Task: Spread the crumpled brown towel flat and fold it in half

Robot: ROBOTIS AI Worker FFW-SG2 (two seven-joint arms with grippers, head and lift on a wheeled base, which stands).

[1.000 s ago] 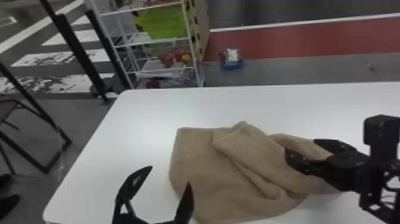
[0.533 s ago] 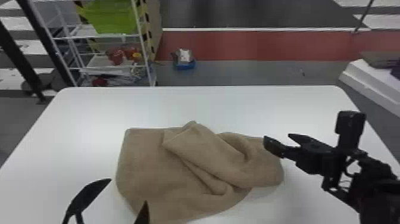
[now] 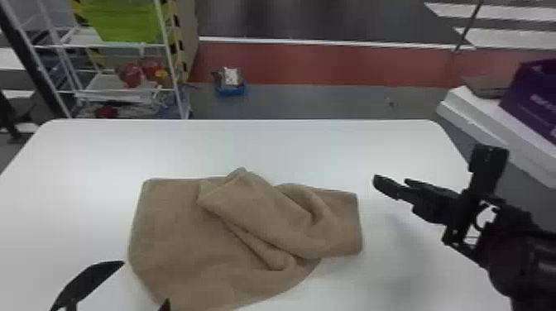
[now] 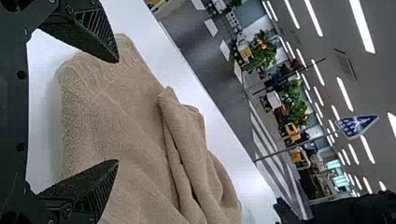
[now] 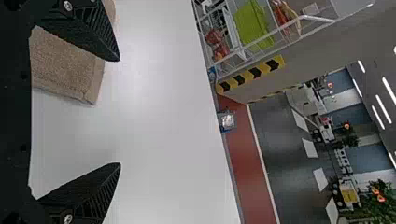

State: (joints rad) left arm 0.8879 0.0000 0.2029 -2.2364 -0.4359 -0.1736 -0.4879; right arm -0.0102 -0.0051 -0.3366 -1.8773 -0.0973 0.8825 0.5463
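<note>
The brown towel [image 3: 178,231] lies on the tabletop [image 3: 289,149] in front of me with its long axis running left to right, the left part fairly flat, the right part heaped under a folded flap [image 3: 252,206] whose tip points left and away from me. My left end effector [image 4: 117,111] is the nearer, its fingers spread above the towel's left end; my right end effector [image 3: 391,180] stands open just off the right end, a little toward the far side, so that from there the towel lies to the left and nearer me. I judge that opening the flap means drawing it rightward. My left wrist view gives the ridges of the heap in relief, which the head view flattens; my right wrist view brings out the hem at one corner [image 5: 88,93]. The left fingertips are above the cloth, not touching it.
</note>
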